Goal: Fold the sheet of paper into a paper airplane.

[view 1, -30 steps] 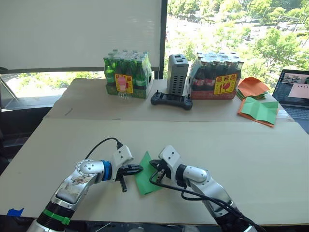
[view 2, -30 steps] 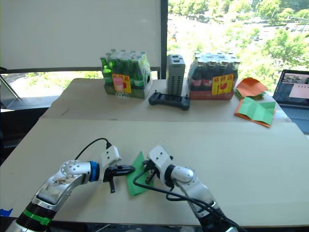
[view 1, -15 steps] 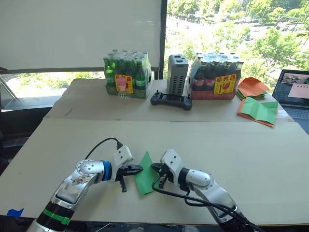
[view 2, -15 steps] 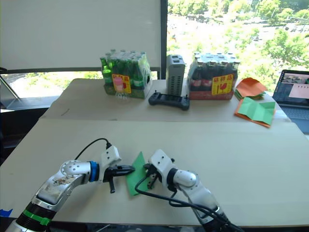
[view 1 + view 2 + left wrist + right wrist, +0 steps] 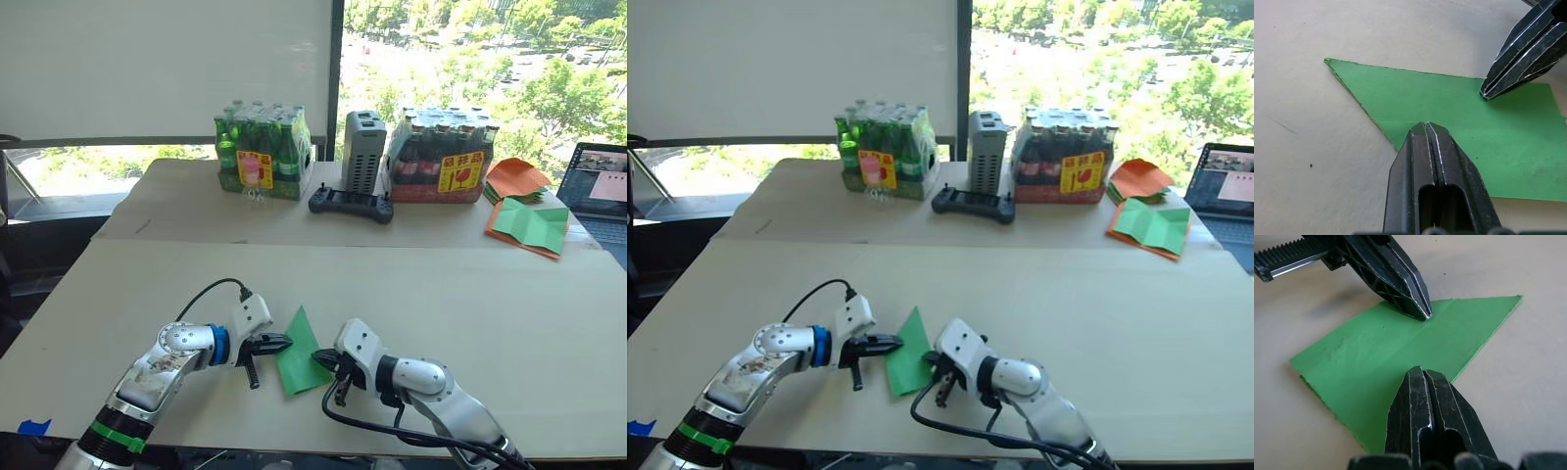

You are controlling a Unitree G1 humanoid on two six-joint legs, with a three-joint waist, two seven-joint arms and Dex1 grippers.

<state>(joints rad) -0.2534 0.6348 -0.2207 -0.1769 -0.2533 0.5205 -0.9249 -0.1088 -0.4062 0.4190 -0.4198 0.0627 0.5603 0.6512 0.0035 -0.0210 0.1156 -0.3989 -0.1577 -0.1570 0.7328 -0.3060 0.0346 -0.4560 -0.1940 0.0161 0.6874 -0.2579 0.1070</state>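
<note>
The green sheet of paper point(image 5: 297, 354) lies flat near the table's front edge, folded to a narrow wedge whose point faces away from me. My left gripper point(image 5: 284, 342) is shut, its tip resting on the paper's left edge. From the right, my right gripper point(image 5: 319, 357) is shut too, with its tip touching the paper's right edge. In the left wrist view the shut fingers point(image 5: 1425, 147) press on the paper point(image 5: 1449, 103), and the right gripper's tip point(image 5: 1487, 93) meets it opposite. The right wrist view has the same paper point(image 5: 1366, 357) between both tips.
At the table's back stand a pack of green bottles point(image 5: 260, 152), a grey box point(image 5: 362, 149), a black controller point(image 5: 351, 203) and a pack of dark bottles point(image 5: 441, 162). Orange and green sheets point(image 5: 527, 223) and a laptop point(image 5: 598, 186) lie at the back right.
My right gripper has slid along the paper's right edge toward the near end. The left gripper and the paper have stayed where they were.
</note>
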